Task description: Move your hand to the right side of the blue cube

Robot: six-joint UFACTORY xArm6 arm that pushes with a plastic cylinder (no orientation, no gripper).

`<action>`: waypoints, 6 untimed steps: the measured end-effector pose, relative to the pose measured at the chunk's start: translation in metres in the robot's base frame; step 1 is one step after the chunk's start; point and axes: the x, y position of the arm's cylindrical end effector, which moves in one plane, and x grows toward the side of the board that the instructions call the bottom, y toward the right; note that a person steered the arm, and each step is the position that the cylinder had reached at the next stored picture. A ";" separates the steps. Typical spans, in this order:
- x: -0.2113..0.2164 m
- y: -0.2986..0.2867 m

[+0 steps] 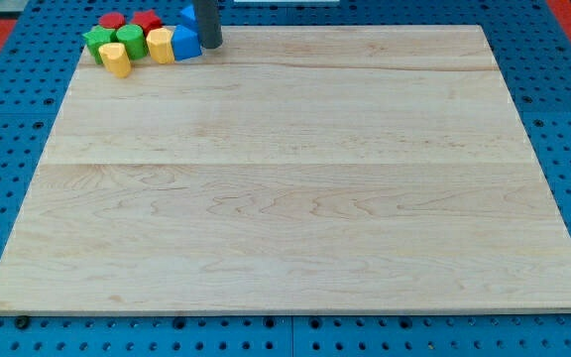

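Camera view caught the dark rod's tip, fingerless, touching the blue cube on the cube's right side at the pale wooden board's top-left corner; task looked done.

My rod is showing as a plain, straight, dark grey cylinder with a smooth, matte surface, carrying no visible markings, screws or cables. My tip is looking blunt and rounded, the same dark grey as the shaft.
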 end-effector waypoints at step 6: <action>-0.033 0.053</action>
